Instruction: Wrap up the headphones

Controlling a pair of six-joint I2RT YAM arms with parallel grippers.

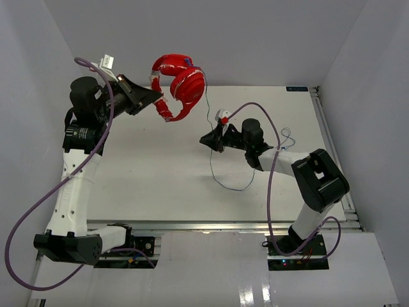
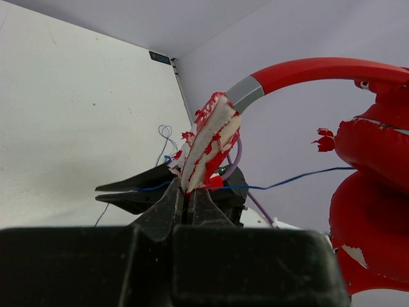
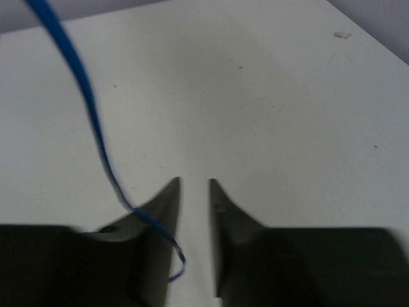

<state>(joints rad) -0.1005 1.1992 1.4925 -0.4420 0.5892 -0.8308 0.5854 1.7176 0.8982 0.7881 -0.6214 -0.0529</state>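
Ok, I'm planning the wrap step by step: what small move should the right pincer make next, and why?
Probably shift the right pincer sideways until the cable sits in its gap. It is open, and the cable drapes over one finger's outside, while the left pincer holds the headphones by the headband.

left gripper (image 2: 189,195) apparently pinches the headphones (image 2: 367,150) by the headband.

Three viewpoints: overhead and two wrists.
From above and behind the arm bases we look down on the whole flat white table (image 1: 160,185); our left wrist view peers close past the left gripper (image 2: 187,195) toward the far corner, our right skims the tabletop. All three catch the thin grey-blue cable (image 1: 211,167) of the red over-ear headphones (image 1: 185,86).
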